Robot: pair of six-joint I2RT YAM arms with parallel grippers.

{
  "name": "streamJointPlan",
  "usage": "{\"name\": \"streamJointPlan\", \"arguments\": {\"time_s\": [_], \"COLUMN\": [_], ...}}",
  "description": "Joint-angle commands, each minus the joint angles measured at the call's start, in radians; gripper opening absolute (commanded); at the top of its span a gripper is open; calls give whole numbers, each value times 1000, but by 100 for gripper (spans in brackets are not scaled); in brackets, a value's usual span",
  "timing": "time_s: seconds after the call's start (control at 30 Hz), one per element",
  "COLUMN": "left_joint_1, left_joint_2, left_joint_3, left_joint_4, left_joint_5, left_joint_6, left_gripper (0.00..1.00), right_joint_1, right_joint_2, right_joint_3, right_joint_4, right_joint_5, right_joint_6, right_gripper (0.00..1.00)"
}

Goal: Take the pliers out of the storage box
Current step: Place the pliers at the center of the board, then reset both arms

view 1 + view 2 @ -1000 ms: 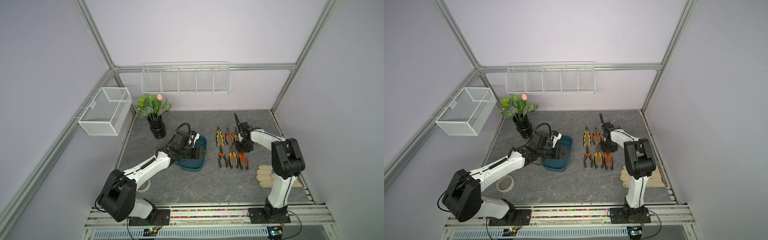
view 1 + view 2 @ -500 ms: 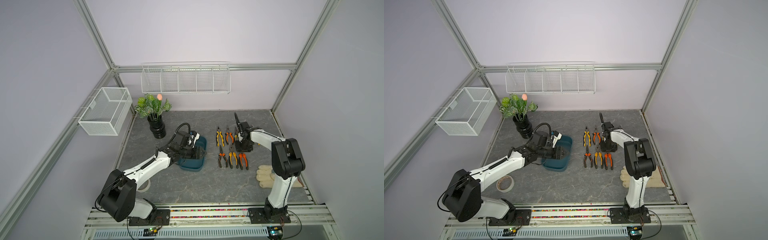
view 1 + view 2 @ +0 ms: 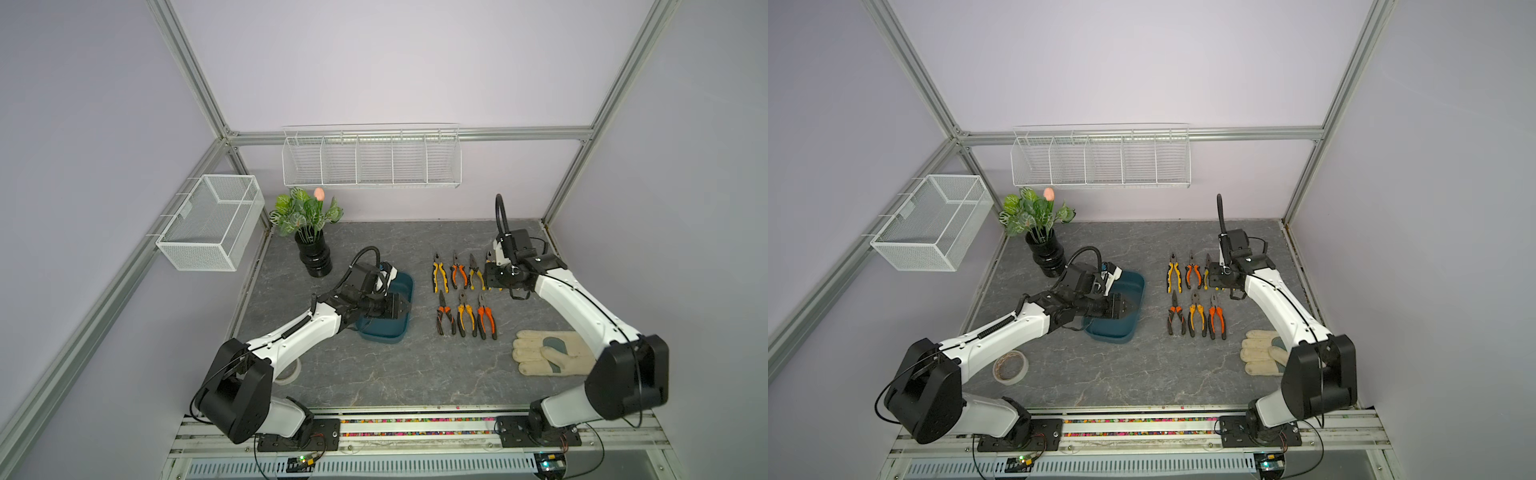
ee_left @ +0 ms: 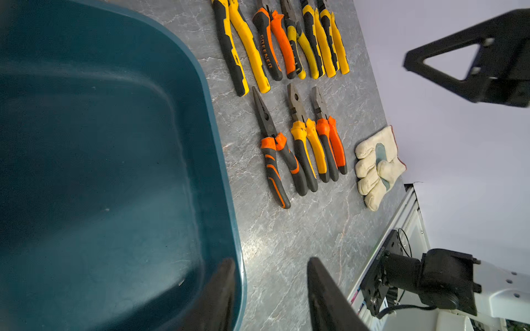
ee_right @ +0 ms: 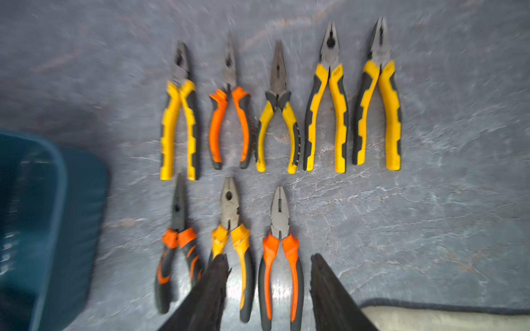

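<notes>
— Whereabouts of the pliers?

— Out of the storage box already, by the look of it. Eight counted on the table, in two rows: five farther out, three nearer in. Just beneath the right gripper, at the far row's end.

— And from the left gripper?

— Off on the outer finger's side, beyond the box wall, well apart. Much nearer the right hand.

— State of the hands?

— Right: parted, nothing between the tips. Left: parted too, straddling the box rim, one finger inside and one outside, bare table showing beside the outer one. Not clamped, as far as can be told.

— Long axis?

— All roughly parallel. Noses pointing toward the back wall, handles trailing back toward the near edge, slightly splayed. Across the right hand's closing line, judging by the right wrist view.

— Anything left inside?

— Nothing seen on the box floor in the left wrist view, though part of it is cut off. Probably done; if not, a short dip inside the rim for the left hand.
</notes>
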Motion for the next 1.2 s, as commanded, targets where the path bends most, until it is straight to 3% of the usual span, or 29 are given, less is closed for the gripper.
{"name": "streamJointPlan", "arguments": {"time_s": [0.0, 0.17, 0.27, 0.33, 0.37, 0.43, 0.47, 0.57, 0.7, 0.93, 1.0, 1.1, 1.17], "left_joint_1": [3, 3, 3, 2, 3, 3, 3, 3, 4, 5, 4, 7, 16], "left_joint_2": [-25, -140, -194, -209, -213, -227, -244, -328, -464, -444, -408, -352, -315], "left_joint_3": [6, -58, -99, -120, -130, -150, -162, -202, -255, -232, -236, -258, -309], "left_joint_4": [-15, 12, 29, 46, 55, 68, 70, 79, 104, 97, 164, 247, 404], "left_joint_5": [-65, -192, -263, -288, -301, -341, -374, -488, -654, -1058, -1127, -1337, -1311], "left_joint_6": [-3, -24, -51, -70, -79, -95, -103, -128, -127, -104, -7, 46, 291], "left_gripper": [44, 49, 53, 58, 61, 98, 100, 100, 100, 100, 100, 100, 100], "right_joint_1": [21, 26, 26, 25, 26, 26, 27, 27, 13, 7, 6, -7, -19], "right_joint_2": [-104, -306, -357, -358, -360, -377, -394, -467, -556, -586, -528, -390, -296], "right_joint_3": [-73, -256, -305, -310, -314, -333, -344, -380, -428, -794, -896, -965, -958], "right_joint_4": [-5, 149, 177, 165, 160, 168, 177, 187, 222, 809, 1035, 1262, 1314], "right_joint_5": [-31, -95, -124, -169, -189, -201, -191, -99, 153, 218, 234, 251, 270], "right_joint_6": [19, 9, 1, 7, 12, 23, 26, 14, -40, -295, -344, -403, -389], "right_gripper": [50, 63, 77, 93, 90, 89, 89, 89, 89, 89, 89, 89, 89]}}
